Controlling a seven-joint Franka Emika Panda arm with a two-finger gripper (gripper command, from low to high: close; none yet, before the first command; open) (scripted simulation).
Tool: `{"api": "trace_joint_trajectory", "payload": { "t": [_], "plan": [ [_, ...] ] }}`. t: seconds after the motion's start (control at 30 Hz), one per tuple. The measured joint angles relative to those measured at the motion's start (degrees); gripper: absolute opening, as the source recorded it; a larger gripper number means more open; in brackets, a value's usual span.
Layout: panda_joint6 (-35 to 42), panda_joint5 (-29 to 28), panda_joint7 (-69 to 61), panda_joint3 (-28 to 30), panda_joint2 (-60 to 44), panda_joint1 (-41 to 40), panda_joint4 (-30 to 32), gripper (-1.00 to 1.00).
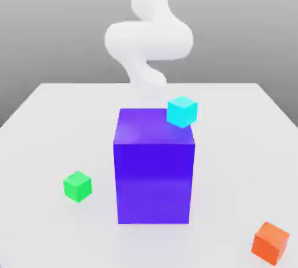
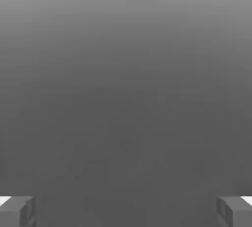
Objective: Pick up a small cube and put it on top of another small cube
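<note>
Where the white arm (image 1: pixel 148 40) descends at the back of the table (image 1: pixel 46 121), its lower end passes behind the big purple-blue block (image 1: pixel 153 168), so the exterior view hides how the arm ends. Its top is cut off by the frame.

From the hand view, the gripper (image 2: pixel 126 212) is spread wide. Its two grey fingers (image 2: pixel 17 212) sit at opposite corners of the picture, each cut off by the edge, with nothing between them. Beyond them lies a plain grey gradient, and I cannot make out what surface it is.

Three small cubes are in sight in the exterior view. A green cube (image 1: pixel 77 186) rests on the table just off the block's side, toward the exterior view's left and apart from it. An orange cube (image 1: pixel 270 242) sits well apart, near the front corner on the exterior view's right. A cyan cube (image 1: pixel 182 111) overlaps the block's upper far corner on the exterior view's right — whether it rests on the block or stands behind it I cannot tell.

The block also hides the stretch of table behind it — whatever lies there is out of sight.
</note>
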State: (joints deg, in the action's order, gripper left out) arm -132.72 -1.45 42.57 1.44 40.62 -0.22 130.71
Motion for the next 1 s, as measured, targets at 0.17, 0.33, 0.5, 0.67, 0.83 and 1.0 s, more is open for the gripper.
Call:
{"api": "trace_joint_trajectory", "payload": {
  "t": [0.17,0.33,0.5,0.67,0.83,1.0],
  "plan": [
    [-1.91,-2.38,-7.15,3.83,-10.61,-0.02,-2.21,0.0],
    [-3.83,-2.9,-15.39,8.29,-20.85,0.05,-4.33,0.0],
    [-5.77,-0.96,-25.32,12.44,-31.27,-0.63,-6.44,0.0],
    [-7.71,3.1,-36.67,14.95,-41.98,-3.83,-8.55,0.0],
    [-9.43,7.47,-48.21,14.31,-52.75,-8.32,-10.74,0.0],
    [-11.1,10.78,-58.94,12.59,-63.35,-14.17,-12.94,0.0]
  ]
}}
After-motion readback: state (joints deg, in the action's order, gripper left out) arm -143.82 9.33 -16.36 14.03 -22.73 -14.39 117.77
